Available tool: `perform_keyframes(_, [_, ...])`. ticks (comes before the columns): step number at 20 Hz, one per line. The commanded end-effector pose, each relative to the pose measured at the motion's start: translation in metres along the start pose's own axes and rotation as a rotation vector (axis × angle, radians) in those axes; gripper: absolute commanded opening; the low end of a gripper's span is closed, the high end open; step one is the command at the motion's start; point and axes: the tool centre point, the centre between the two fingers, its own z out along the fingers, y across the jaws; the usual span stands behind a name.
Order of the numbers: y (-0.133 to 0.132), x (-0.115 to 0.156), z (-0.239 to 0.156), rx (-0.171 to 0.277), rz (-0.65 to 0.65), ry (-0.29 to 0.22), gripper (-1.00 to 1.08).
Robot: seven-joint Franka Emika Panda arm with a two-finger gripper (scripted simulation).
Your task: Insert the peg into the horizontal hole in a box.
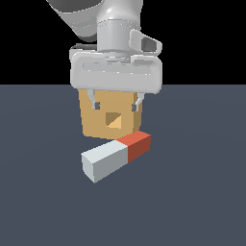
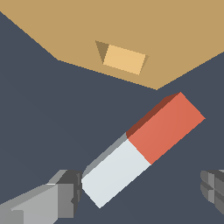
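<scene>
Claw (image 1: 115,104) hangs released and empty above the floor, fingers (image 2: 65,192) spread either side of the peg (image 1: 116,155), not yet gripping. I judge this the approach step: next I descend and clamp the pale end. Beyond stands the box (image 1: 111,117), its hole (image 1: 113,119) unobstructed; the peg lies askew to it.

The peg (image 1: 115,156) was pale grey-white along one half and red-orange along the other. The box (image 1: 111,117) was plain tan, its hole (image 1: 113,119) darker inside.
</scene>
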Motion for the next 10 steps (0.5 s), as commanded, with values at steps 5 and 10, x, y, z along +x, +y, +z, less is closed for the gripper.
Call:
perform_keyframes(5, [0.0000,-0.0008,0.0011,-0.001,0.013,0.000,1.00])
perform_keyframes(10, [-0.0002,-0.0041,0.0054,-0.005,0.066,0.002,1.00])
